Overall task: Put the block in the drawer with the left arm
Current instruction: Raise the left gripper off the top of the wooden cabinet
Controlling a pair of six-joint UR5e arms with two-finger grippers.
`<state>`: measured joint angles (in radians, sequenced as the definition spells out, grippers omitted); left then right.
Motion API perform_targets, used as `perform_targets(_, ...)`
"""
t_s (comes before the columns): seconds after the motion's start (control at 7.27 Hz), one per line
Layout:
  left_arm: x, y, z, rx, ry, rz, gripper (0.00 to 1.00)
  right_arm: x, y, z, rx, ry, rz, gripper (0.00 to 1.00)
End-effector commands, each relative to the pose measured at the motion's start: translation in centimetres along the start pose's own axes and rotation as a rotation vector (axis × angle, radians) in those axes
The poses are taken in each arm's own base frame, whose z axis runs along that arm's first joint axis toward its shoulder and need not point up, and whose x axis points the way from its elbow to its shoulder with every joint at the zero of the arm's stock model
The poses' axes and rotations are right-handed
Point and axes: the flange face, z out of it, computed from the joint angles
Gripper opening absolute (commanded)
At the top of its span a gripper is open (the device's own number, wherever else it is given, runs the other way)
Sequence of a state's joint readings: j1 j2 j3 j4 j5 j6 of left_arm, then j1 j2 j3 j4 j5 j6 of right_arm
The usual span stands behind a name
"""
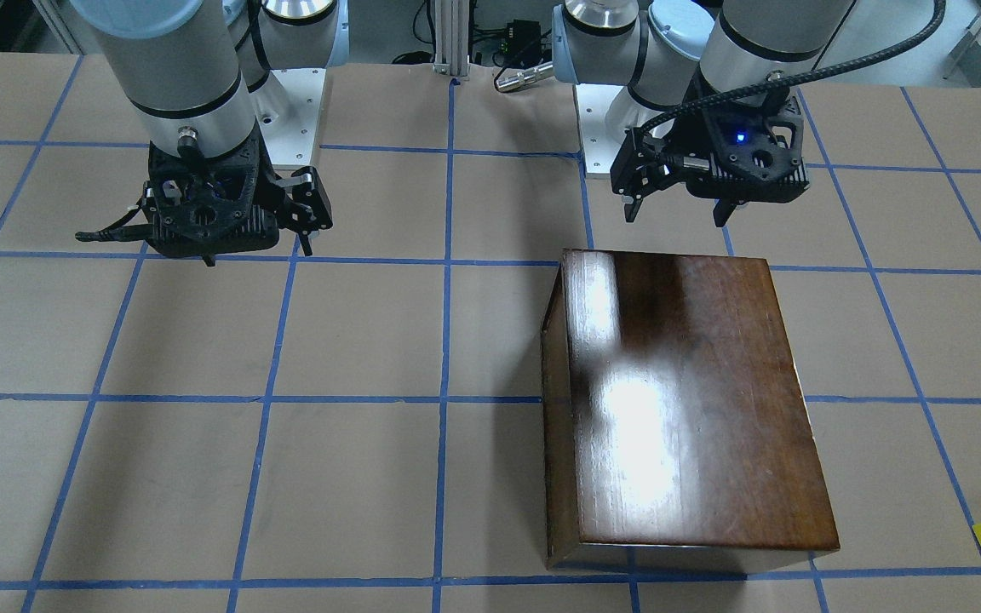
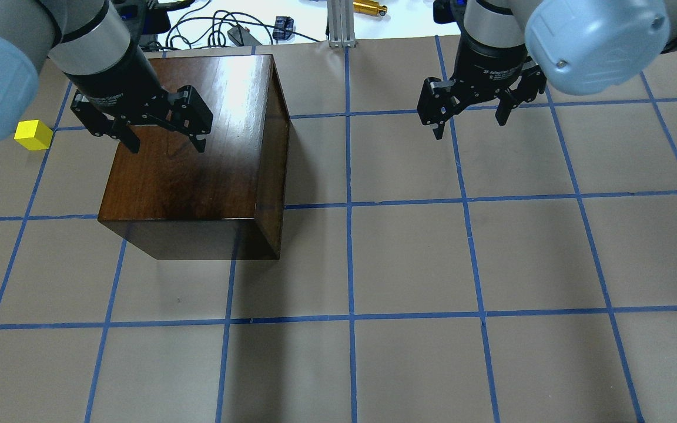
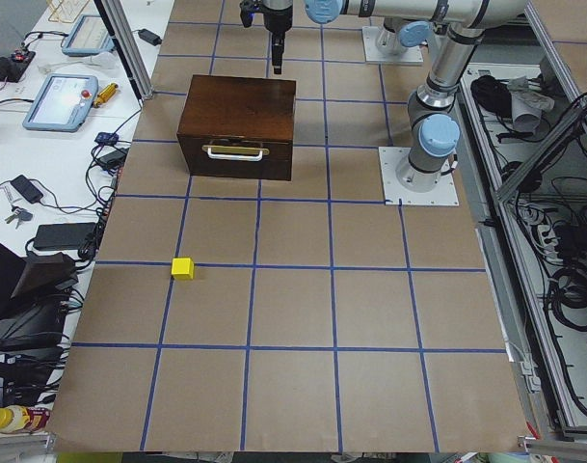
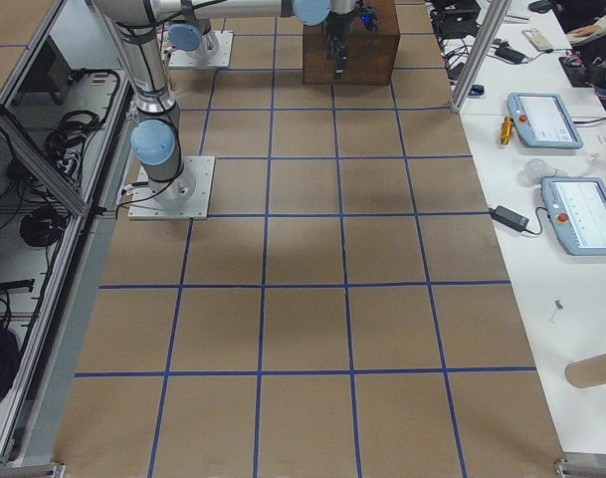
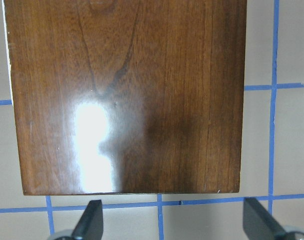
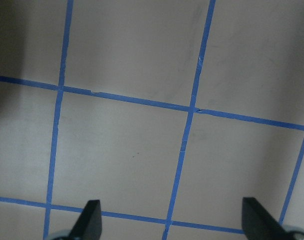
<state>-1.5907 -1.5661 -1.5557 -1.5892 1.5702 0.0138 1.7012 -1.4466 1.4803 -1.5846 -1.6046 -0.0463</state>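
Fingers (image 2: 130, 138) spread, empty, on left gripper (image 2: 167, 144) and right gripper (image 2: 469, 127), one block (image 2: 33, 134), one shut drawer (image 3: 235, 160)

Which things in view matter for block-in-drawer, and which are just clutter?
Job:
- block
- box, with its drawer shut
- left tool, open, over the box

Clutter:
- right tool, open, away from the box
- pendants on the side bench
- brass-coloured part beyond the table edge
- bottle
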Motion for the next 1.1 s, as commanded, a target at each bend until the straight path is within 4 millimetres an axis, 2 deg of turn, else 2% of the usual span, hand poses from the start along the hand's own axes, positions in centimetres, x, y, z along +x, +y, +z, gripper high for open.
perform_targets(0.0,-0.1,-0.2,0.1,-0.001,0.002,0.0,1.0,0.0,0.0,0.0,0.0,0.0,0.0,1.0)
perform_targets(0.55,-0.2,-0.4,0.2,0.003,0.001,-0.003,1.0,0.0,0.0,0.0,0.0,0.0,0.0,1.0)
perform_targets(0.83,-1.3,-0.9,0.4,0.003,-0.011,0.018,1.0,0.0,0.0,0.0,0.0,0.0,0.0,1.0)
perform_targets(0.96,-3.7,-1.5,0.4,0.003,-0.013,0.068,1.0,0.0,0.0,0.0,0.0,0.0,0.0,1.0)
